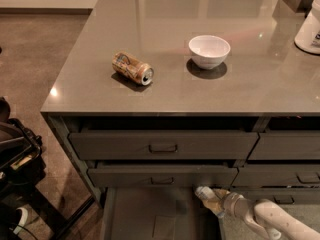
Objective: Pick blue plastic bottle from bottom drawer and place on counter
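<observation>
The blue plastic bottle shows its white cap and pale body at the right side of the open bottom drawer, lifted above the drawer's grey floor. My gripper reaches in from the lower right on a white arm and is shut on the bottle's body, which hides most of the label. The glossy grey-brown counter lies above the drawer stack.
A tan soda can lies on its side on the counter. A white bowl stands to its right, and a large white jug at the far right edge. Two shut handled drawers sit above the open one. Dark equipment stands at the left.
</observation>
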Available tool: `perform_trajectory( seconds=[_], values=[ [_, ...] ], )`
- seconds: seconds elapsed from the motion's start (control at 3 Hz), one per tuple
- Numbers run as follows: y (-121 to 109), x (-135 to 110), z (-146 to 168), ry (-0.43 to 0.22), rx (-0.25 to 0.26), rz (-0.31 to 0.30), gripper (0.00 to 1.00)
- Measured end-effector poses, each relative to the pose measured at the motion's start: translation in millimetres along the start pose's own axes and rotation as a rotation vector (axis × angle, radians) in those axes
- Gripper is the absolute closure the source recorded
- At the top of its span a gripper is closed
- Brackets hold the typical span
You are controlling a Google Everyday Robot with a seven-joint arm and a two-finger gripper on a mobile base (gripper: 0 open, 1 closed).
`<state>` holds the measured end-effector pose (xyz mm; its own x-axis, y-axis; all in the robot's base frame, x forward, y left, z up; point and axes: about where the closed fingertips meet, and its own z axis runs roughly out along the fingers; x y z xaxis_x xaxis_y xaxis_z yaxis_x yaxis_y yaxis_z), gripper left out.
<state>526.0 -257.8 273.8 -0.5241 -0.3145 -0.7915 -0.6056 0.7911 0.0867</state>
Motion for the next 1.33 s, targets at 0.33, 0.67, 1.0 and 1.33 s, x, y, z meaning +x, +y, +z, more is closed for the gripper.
perform_trajectory(
  seconds=[0.33,0.67,1.0,1.33],
  values=[
    [0.4,0.1,0.3,0.0,-0.001,0.0,1.0],
    [8.1,0.3,2.1,0.011,-0.022,0.002,1.0],
    [15.5,7.1,-29.7,0.028,0.028,0.072,1.0],
    [52.2,30.9,-62.8,0.068,0.068,0.166,1.0]
  ],
)
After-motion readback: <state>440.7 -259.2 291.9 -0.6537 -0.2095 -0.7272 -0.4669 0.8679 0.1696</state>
